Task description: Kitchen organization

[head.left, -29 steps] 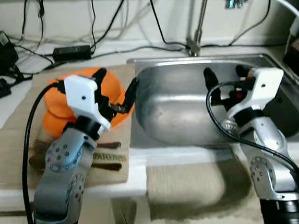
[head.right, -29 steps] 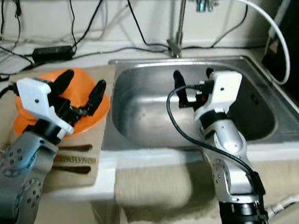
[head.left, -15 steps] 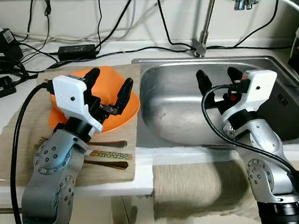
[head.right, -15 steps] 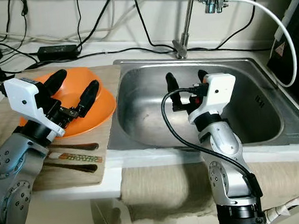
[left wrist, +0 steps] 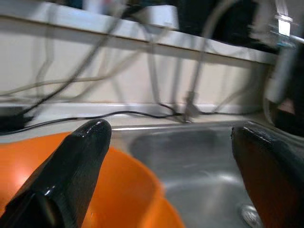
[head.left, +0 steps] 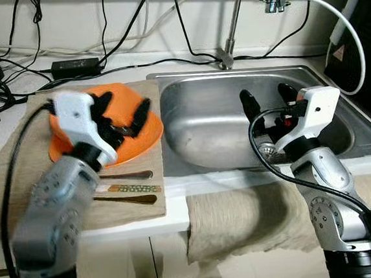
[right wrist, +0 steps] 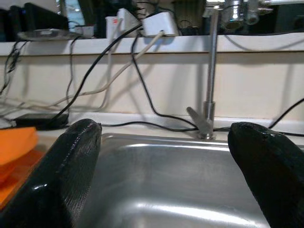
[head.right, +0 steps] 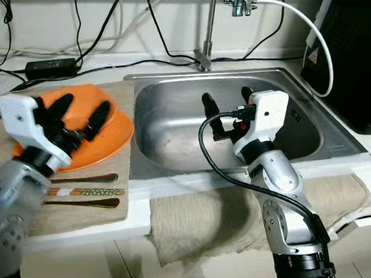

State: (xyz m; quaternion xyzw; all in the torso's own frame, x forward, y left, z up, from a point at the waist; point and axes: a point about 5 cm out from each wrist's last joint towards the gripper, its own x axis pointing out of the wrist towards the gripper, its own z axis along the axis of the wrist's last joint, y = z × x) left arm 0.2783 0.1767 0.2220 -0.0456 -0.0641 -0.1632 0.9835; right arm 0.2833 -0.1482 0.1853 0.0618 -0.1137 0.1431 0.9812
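An orange bowl [head.left: 121, 135] sits on a beige mat [head.left: 14, 186] left of the steel sink [head.left: 204, 127]. My left gripper [head.left: 126, 105] hovers open just above the bowl's right half, holding nothing; its arm is blurred. The left wrist view looks past the black fingers [left wrist: 76, 166] at the bowl's rim [left wrist: 123, 190] and the sink [left wrist: 199, 156] beyond. My right gripper [head.left: 265, 94] is open over the middle of the sink basin, empty. Along its fingers [right wrist: 71, 166] the right wrist view takes in the basin [right wrist: 166, 190] and the faucet base [right wrist: 206, 123].
Three pieces of cutlery [head.left: 126, 191] lie on the mat in front of the bowl. A towel [head.left: 238, 219] hangs over the counter's front edge. The faucet [head.left: 229, 44], cables and a power adapter [head.left: 75, 64] line the back wall. A black appliance [head.left: 358, 33] stands at the right.
The whole picture has shifted, so the camera has moved. The left gripper stays open over the bowl, its arm now blurred. The right gripper stays open over the sink.
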